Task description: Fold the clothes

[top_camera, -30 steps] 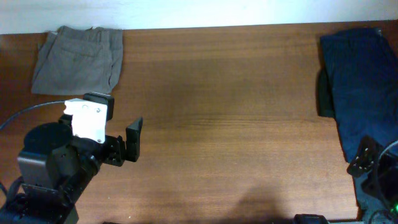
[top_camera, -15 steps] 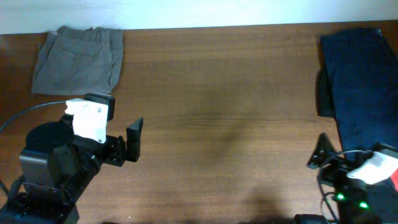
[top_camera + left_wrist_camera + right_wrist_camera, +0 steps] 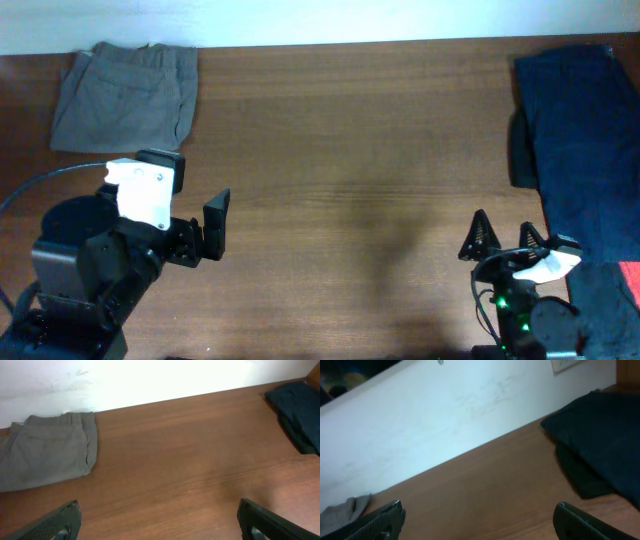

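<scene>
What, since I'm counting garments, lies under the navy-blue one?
A darker garment pokes out under the left edge of the navy-blue garment. How far it extends, or whether more lies beneath, is covered.

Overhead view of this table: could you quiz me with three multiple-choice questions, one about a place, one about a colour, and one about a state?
1. Where does the folded grey-khaki cotton garment lie on the brown wooden table?
A) far left corner
B) centre
C) near right edge

2. What colour is the cloth pile on the right side?
A) yellow
B) navy-blue
C) white

3. What state is the left gripper in?
A) shut on cloth
B) open and empty
C) shut on a cup

Answers:
1 A: it sits at the table's far left end.
2 B: the overhead and right wrist views both show dark blue fabric.
3 B: in the left wrist view its jaws stand wide apart over bare wood.
</scene>
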Available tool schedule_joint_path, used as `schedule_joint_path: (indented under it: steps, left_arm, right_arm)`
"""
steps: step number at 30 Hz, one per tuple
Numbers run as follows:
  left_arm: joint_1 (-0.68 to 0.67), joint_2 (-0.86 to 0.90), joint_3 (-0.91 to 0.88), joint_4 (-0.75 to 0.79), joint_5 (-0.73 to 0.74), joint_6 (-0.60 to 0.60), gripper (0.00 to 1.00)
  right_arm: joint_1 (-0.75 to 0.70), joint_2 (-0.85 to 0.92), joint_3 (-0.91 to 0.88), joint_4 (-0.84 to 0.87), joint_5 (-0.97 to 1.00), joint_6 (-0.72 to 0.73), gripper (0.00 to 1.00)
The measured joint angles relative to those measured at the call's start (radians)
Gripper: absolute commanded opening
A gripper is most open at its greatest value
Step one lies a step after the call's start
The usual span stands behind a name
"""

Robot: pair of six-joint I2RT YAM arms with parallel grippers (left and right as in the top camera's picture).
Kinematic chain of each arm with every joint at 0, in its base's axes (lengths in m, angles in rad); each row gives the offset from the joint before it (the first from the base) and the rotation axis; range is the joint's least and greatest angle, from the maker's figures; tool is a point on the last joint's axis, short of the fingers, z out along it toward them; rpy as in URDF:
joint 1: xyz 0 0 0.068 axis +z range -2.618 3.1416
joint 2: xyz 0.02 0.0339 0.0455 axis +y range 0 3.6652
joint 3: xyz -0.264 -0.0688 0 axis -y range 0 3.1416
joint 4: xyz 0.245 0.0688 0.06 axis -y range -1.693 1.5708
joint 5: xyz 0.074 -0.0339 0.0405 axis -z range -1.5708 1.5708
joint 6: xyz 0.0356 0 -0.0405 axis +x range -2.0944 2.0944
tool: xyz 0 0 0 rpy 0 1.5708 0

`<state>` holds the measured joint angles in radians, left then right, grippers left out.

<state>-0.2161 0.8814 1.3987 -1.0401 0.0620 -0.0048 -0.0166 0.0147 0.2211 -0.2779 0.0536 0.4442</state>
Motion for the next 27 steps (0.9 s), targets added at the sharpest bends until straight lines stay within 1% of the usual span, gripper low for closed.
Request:
schedule_joint_path:
  steps: [6,14,19,27]
  left_arm:
    - [0.0,0.0,0.0,0.0,0.0,0.0,0.99]
    - [0.0,0.0,0.0,0.0,0.0,0.0,0.99]
    - [0.0,0.0,0.0,0.0,0.0,0.0,0.99]
    - [0.0,0.0,0.0,0.0,0.0,0.0,0.99]
  right_arm:
    - [0.0,0.0,-0.091,0.146,0.0,0.002,0.99]
    - [0.001,0.0,-0.143,0.198,0.0,0.0,0.99]
    - [0.001,0.0,-0.188,0.298,-0.002,-0.021,0.99]
    - [0.001,0.0,-0.209,0.308,-0.007,-0.08,0.99]
